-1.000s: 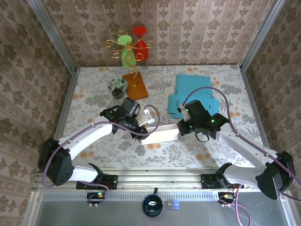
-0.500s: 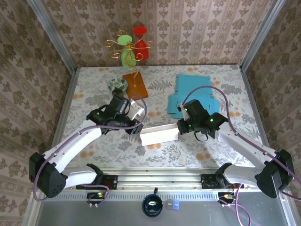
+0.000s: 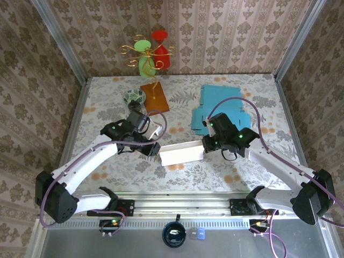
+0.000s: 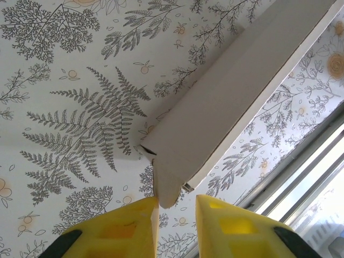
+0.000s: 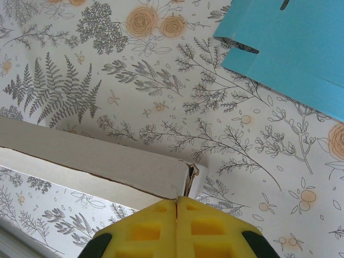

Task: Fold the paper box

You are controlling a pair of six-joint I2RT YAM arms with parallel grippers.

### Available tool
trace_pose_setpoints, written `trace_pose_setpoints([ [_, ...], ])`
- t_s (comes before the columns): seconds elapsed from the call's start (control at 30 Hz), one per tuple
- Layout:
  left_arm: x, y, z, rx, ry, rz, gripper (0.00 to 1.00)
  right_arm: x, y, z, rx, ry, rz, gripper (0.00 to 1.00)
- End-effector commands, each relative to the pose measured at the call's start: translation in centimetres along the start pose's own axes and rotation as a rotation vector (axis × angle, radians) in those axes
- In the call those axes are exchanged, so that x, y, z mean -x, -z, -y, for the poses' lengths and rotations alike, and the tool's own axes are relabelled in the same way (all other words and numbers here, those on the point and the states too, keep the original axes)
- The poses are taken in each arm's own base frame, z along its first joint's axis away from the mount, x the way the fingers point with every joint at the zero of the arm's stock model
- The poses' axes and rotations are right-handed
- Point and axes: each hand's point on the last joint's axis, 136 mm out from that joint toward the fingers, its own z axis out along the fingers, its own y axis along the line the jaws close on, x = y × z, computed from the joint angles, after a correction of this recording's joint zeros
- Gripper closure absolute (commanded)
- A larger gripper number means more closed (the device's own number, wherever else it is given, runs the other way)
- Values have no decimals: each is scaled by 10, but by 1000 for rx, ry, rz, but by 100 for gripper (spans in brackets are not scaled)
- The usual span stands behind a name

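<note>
The white paper box (image 3: 181, 153) lies as a long, partly folded strip across the middle of the table. My left gripper (image 3: 154, 149) is at its left end. In the left wrist view the jaws (image 4: 176, 207) stand a little apart, and the tip of the box's end flap (image 4: 167, 188) pokes toward the gap, touching the left finger (image 4: 137, 220). My right gripper (image 3: 206, 146) is at the right end. In the right wrist view its yellow fingers (image 5: 177, 203) are pressed together on the box's end wall (image 5: 91, 156).
A flat blue cardboard sheet (image 3: 220, 107) (image 5: 301, 48) lies behind the right gripper. An orange-based wire stand (image 3: 154, 97) with green and red ornaments and a small patterned bowl (image 3: 134, 97) sit at the back left. The metal front rail (image 4: 317, 161) runs close to the box.
My left arm has drawn back a little at the box's left end, and its jaws have narrowed. The right gripper and the box have hardly moved.
</note>
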Motion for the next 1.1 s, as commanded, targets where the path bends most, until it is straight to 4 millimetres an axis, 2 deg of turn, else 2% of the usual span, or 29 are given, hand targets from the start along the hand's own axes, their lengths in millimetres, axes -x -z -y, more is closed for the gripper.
trace_pose_setpoints([
  [0.0,6,6,-4,27,16,4,75,-4,0,1,-16,-13,-26,100],
  [0.13,12,5,-4,26,9,9,75,-5,0,1,-17,-11,-27,100],
  [0.77,10,-1,-4,28,6,-8,91,-5,1,1,-16,-19,-22,100],
  [1.07,10,-5,2,36,59,-28,95,-4,0,1,-21,-26,-17,100],
])
